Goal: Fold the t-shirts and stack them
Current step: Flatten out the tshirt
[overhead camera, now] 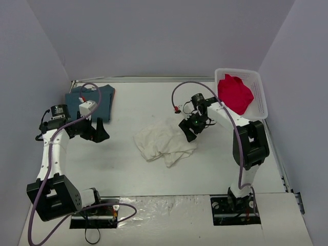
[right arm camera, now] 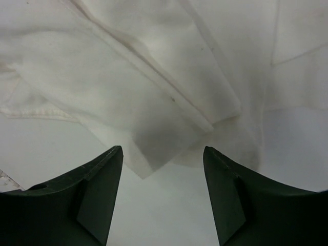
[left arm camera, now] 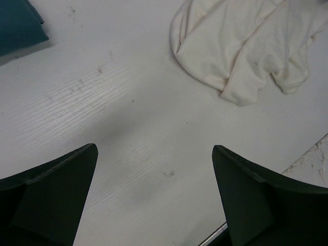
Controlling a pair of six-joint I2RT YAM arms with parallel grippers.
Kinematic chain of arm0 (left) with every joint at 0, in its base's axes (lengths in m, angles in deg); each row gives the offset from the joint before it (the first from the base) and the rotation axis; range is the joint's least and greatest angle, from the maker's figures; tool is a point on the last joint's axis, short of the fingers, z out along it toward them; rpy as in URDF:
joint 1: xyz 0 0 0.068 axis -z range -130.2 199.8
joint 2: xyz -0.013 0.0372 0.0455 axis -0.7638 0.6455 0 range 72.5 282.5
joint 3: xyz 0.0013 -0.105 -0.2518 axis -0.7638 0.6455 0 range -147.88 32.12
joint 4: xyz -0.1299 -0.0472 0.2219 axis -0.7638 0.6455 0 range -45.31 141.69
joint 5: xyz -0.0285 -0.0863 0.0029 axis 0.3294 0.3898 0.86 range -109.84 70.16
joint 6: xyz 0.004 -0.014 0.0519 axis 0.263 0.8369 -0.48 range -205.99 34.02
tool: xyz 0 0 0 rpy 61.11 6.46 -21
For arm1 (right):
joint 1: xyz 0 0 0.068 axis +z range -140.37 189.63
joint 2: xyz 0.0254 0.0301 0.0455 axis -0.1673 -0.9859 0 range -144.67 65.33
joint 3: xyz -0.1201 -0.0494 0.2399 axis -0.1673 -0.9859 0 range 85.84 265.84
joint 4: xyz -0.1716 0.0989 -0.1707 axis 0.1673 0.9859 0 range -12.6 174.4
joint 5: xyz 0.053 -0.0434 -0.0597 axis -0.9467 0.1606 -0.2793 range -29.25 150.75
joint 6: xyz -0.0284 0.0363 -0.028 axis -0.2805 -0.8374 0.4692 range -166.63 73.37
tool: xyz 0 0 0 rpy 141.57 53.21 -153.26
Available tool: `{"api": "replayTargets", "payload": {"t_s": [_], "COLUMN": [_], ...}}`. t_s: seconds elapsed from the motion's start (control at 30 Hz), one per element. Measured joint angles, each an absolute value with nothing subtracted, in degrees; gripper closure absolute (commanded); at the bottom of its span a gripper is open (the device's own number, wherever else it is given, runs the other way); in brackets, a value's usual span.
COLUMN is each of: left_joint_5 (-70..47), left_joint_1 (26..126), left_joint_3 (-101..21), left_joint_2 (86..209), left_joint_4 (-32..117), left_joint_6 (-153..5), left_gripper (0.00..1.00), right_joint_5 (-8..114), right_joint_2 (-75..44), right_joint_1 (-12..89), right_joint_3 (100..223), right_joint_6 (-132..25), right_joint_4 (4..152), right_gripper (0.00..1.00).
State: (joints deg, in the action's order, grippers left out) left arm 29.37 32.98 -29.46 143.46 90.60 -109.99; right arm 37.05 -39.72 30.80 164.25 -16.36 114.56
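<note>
Crumpled cream-white cloth t-shirt (overhead camera: 164, 142) lies mid-desk (overhead camera: 128, 174), right gripper (overhead camera: 191, 132) over its edge, jaws apart and empty, likely seeking a hem; left gripper (overhead camera: 98, 136) hangs wide open beside the teal-blue t-shirt (overhead camera: 102, 100); bright red t-shirt (overhead camera: 234, 94) sits in the white lattice basket (overhead camera: 261, 102).

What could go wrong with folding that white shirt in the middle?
The cream-white shirt lies bunched in overlapping layers, so the open right gripper above its edge might pinch several at once. The left gripper is open over bare table, apart from the shirt; a one-sided pull could drag it instead of spreading it.
</note>
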Motion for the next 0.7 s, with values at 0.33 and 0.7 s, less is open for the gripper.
{"api": "replayTargets", "payload": {"t_s": [0.33,0.7], "left_joint_5": [26.9,25.7], "left_joint_1": [34.7,36.7], "left_joint_3": [-29.7,-31.7], "left_joint_2": [143.8,146.1], "left_joint_4": [91.7,92.8], "left_joint_6": [-110.7,-110.8], "left_gripper": [0.06,0.06], "right_joint_5": [35.4,35.9], "right_joint_2": [-48.1,-40.1], "right_joint_1": [31.6,32.2], "right_joint_3": [166.2,174.4], "right_joint_6": [-16.0,-15.6], "right_joint_4": [114.9,122.1], "right_gripper": [1.0,1.0]}}
